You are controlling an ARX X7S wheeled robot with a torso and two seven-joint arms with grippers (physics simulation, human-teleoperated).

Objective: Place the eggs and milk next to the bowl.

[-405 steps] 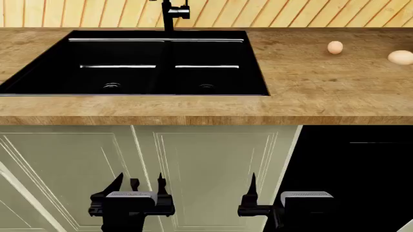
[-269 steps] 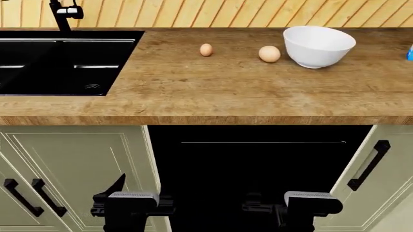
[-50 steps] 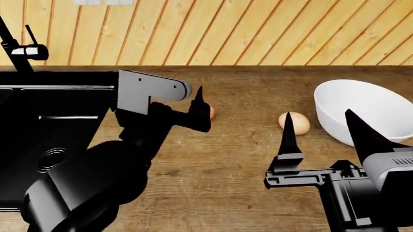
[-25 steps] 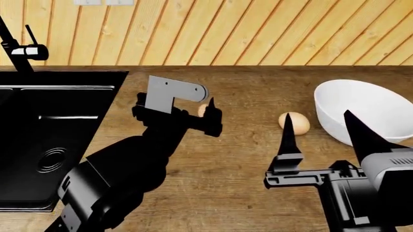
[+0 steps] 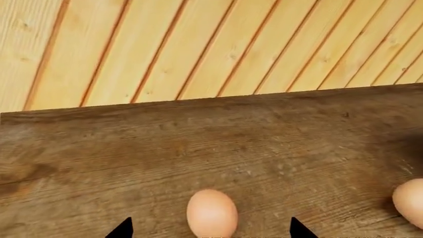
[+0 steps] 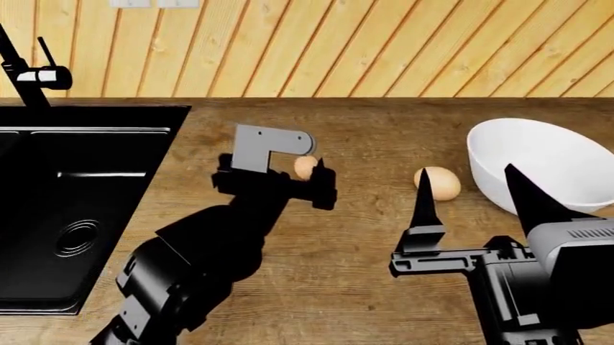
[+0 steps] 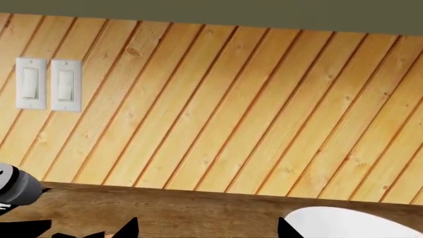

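Reaching over the wooden counter (image 6: pixel 364 287), the left gripper (image 5: pixel 211 229) has its fingers spread wide but still short of the smaller egg (image 6: pixel 305 167); from the left wrist view the egg sits squarely beyond the two dark fingertips (image 5: pixel 123 229), with a clear gap on each side, so nothing is grasped yet. From where the head looks, that egg lies about midway between the black sink (image 6: pixel 86 208) and the bowl (image 6: pixel 542 169), well apart from the bowl. The bigger egg (image 6: pixel 438 182) rests just beside the bowl's near rim, close enough that I'd call that one as good as placed already, though whether it touches the bowl I cannot tell. The right gripper (image 6: pixel 470 198) hangs in front of the bowl and the bigger egg with its fingers held wide and nothing between them. The milk is nowhere in any of these views, so I can't say where it stands.

By my reckoning the task is barely begun: one egg happens to lie by the bowl, the smaller egg has yet to be gripped and carried over, and the carton has yet to be found and brought. The step in hand looks to be the approach to the smaller egg; being smooth and round, it could squirt out or roll if the fingers meet it off-centre
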